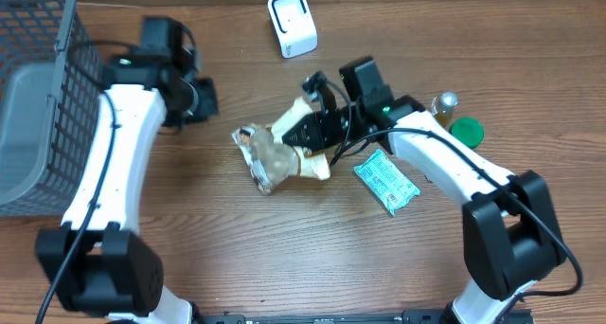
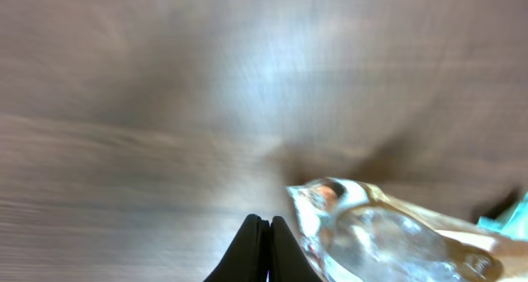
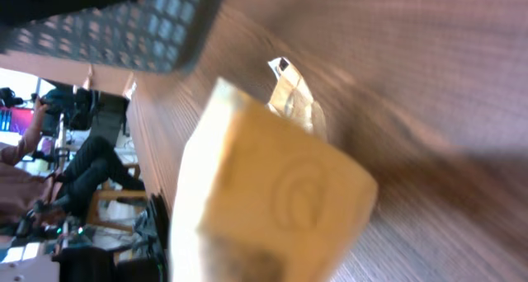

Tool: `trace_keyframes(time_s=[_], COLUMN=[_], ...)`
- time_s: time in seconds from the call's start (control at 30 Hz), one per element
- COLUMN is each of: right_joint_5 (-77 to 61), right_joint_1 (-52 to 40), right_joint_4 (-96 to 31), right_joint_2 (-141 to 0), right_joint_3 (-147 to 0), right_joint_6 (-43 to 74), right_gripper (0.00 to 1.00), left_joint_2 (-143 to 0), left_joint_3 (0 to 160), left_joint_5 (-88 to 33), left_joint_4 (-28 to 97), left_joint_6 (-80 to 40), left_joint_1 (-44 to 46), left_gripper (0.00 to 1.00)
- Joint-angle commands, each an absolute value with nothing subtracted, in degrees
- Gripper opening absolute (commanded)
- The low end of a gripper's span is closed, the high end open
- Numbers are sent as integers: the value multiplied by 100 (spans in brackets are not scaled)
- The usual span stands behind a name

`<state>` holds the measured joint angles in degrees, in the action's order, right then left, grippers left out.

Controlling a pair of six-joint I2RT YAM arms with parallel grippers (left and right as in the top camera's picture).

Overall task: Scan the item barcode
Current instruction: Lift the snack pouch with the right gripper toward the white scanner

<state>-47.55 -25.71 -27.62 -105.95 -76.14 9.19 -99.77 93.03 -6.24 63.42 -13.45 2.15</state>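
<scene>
Overhead, wood-grain table [image 1: 284,258], grey basket [image 1: 38,40], left fingers [image 2: 246,253] pressed together empty, right fingers [image 1: 312,130] clamped on beige packet [image 1: 273,158]

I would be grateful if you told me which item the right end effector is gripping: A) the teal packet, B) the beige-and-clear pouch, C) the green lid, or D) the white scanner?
B: the overhead view shows the right end effector closed on the beige-and-clear pouch.
</scene>
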Motion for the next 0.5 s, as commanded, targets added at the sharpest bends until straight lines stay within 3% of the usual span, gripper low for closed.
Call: trace_keyframes(time_s=[0.0,0.1,0.17,0.3,0.33,0.47], right_joint_5=[-4488,-3933,-3660,-3081,-2871,-2231], right_joint_1=[-2499,-2502,-2502,-2502,-2502,-2543], right_joint_4=[-3492,-4528,-4952,-5015,-4963,-4574], right_joint_2=[-10394,-10394,-10394,-10394,-10394,-10394], right_joint_3=[-8589,-9583,-10197,-10875,-11002,-11065], right_joint_6=[384,-252,-622,-871,-1048,-1409], right_gripper=[3,3,3,3,3,4], left_joint_2=[-9861,-9898,-9933,-9937,-9937,-9937], left_joint_3=[9771,9776,9771,9765,9765,9765], left_joint_5=[370,1337,1693,1844,1839,1839], left_joint_4=[6368,6086,5940,5817,5839,5843], left_joint_6=[-1197,-1199,-1199,-1199,-1199,-1199], left_joint_1=[75,-84,-209,-412,-460,-482], left_gripper=[4,4,17,65,100,99])
